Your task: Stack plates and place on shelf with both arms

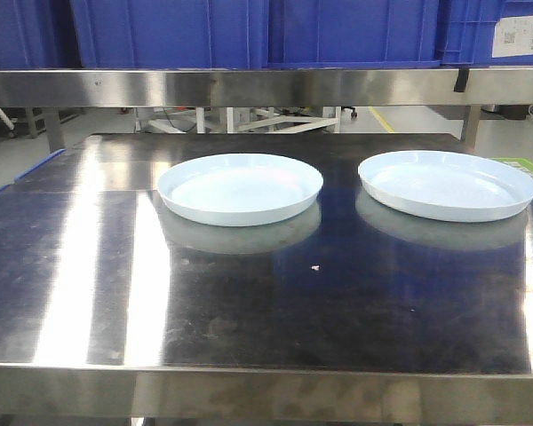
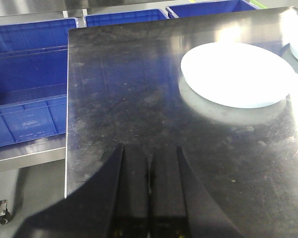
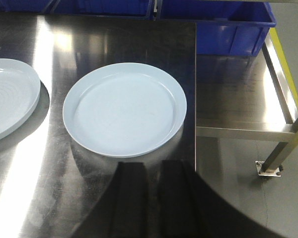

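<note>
Pale blue and glossy, the left plate point(image 1: 240, 188) and right plate point(image 1: 447, 184) lie flat and well apart on the steel table point(image 1: 249, 302), neither touched, so stacking has not begun. The first step looks like picking one plate and setting it inside the other. The rims are low and upturned, and the plastic is likely slick on polished steel, so a pinch over the rim's edge is probably the only hold. Come in low at the near rim, one finger inside and one under the lip, and expect the plate to skid if pushed. The left gripper point(image 2: 149, 198) hangs above bare table with its fingers pressed together on nothing; it must open before any approach. The right gripper point(image 3: 154, 198) hovers just short of the right plate's near edge, also empty. A narrow gap shows between its dark fingers, so they are parted. That arm seems better placed to lift first. Behind, the shelf point(image 1: 249, 87) carries blue bins point(image 1: 169, 31), so room for the stack may be tight.
</note>
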`<state>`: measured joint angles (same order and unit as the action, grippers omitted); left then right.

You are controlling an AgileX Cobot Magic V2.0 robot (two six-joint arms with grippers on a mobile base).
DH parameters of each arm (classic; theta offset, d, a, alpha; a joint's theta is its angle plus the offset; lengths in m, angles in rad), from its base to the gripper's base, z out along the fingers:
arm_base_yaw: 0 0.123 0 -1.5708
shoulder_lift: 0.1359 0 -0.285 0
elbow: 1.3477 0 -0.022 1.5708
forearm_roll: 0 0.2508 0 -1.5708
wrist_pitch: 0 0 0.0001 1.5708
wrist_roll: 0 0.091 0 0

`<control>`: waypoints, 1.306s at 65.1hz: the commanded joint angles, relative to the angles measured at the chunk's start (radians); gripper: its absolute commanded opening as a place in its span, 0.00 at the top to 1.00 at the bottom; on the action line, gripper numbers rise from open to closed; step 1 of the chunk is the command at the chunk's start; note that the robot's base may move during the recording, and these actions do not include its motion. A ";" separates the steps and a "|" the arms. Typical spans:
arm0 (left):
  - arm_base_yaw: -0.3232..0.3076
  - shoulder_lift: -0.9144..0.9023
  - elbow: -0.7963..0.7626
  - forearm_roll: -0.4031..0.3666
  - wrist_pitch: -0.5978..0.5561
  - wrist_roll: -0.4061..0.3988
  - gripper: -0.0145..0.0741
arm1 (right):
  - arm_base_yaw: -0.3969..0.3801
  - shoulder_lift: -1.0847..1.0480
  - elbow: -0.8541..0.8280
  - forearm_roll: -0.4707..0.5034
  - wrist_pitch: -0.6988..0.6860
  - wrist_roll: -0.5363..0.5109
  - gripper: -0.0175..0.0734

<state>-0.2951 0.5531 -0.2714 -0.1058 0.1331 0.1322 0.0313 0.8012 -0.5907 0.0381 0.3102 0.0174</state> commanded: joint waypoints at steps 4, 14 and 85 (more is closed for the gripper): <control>0.001 0.001 -0.030 -0.002 -0.085 0.001 0.72 | -0.003 -0.003 -0.036 0.000 -0.114 -0.007 0.36; 0.001 0.001 -0.030 -0.002 -0.085 0.001 0.72 | -0.003 -0.003 -0.036 0.000 -0.125 -0.007 0.34; 0.001 0.001 -0.030 -0.002 -0.085 0.001 0.72 | -0.004 0.238 -0.104 0.065 -0.298 -0.007 0.71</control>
<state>-0.2951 0.5531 -0.2714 -0.1058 0.1331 0.1322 0.0313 0.9858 -0.6216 0.1007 0.0913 0.0174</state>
